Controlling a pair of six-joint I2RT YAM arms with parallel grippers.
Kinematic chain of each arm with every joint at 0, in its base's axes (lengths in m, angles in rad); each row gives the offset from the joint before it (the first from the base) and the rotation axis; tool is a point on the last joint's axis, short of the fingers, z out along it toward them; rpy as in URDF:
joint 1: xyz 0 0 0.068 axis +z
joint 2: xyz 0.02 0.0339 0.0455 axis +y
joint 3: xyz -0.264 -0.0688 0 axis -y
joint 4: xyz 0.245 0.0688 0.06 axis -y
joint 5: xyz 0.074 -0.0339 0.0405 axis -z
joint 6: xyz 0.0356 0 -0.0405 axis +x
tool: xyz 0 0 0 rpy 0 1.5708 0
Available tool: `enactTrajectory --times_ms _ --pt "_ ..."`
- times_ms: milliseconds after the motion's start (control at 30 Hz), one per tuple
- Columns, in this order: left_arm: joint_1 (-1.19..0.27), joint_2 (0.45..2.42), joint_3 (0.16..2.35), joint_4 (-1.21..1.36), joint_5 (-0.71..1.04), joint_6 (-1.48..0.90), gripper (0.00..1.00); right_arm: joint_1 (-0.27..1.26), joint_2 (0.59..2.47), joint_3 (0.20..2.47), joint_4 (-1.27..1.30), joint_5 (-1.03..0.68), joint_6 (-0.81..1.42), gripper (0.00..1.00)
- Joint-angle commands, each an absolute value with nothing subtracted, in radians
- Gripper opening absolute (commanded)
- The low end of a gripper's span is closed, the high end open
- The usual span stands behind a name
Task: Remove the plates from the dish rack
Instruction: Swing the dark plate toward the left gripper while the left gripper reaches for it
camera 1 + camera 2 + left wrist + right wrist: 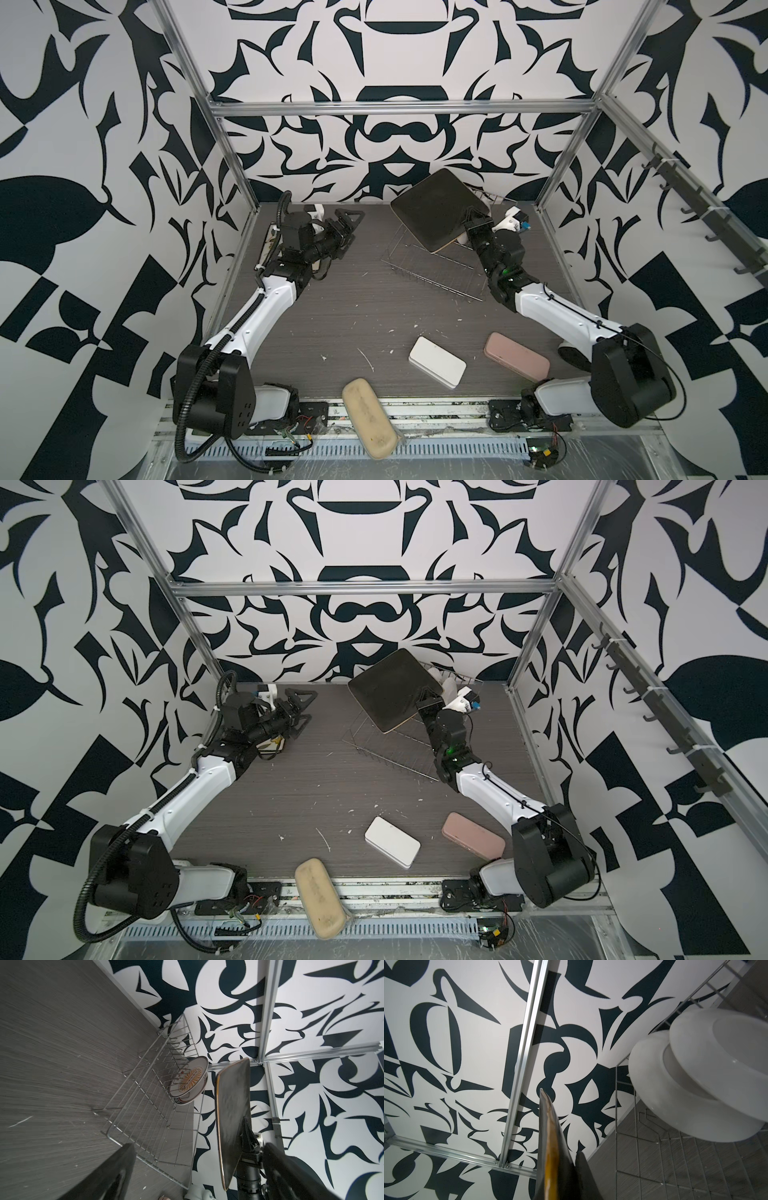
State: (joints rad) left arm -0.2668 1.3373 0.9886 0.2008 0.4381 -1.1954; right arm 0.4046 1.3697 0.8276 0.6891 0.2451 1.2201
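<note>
In both top views my right gripper [471, 218] [426, 696] is shut on the right corner of a large black square plate [432, 210] [388, 692], which hangs tilted above the dish rack [432, 270] [390, 750]. The right wrist view shows the black square plate's edge [552, 1147] pinched in the right gripper [562, 1167]. Two round white plates [188, 1080] [695, 1084] lean at the far end of the dish rack [158, 1105]. My left gripper [349, 227] [303, 708] [199, 1157] stands open and empty at the back left, apart from the rack.
A white flat thing [272, 742] lies partly hidden under the left arm. Near the front lie a white box [437, 361], a pink case [516, 356] and a beige case [370, 417] over the table's front edge. A rail of hooks [706, 224] runs along the right wall.
</note>
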Motion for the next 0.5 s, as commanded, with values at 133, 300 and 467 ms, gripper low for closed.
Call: enactTrajectory --times_ms 133,300,467 --pt "-0.331 1.399 0.981 0.358 0.401 -1.243 1.0 0.484 1.317 0.847 0.989 0.346 1.304 0.0" --pt "-0.371 1.43 0.979 0.408 0.379 -1.262 0.98 0.511 1.329 0.833 1.014 0.375 1.334 0.0" --pt "-0.394 1.461 0.974 0.464 0.377 -1.294 0.95 0.533 1.338 0.826 1.018 0.408 1.353 0.0"
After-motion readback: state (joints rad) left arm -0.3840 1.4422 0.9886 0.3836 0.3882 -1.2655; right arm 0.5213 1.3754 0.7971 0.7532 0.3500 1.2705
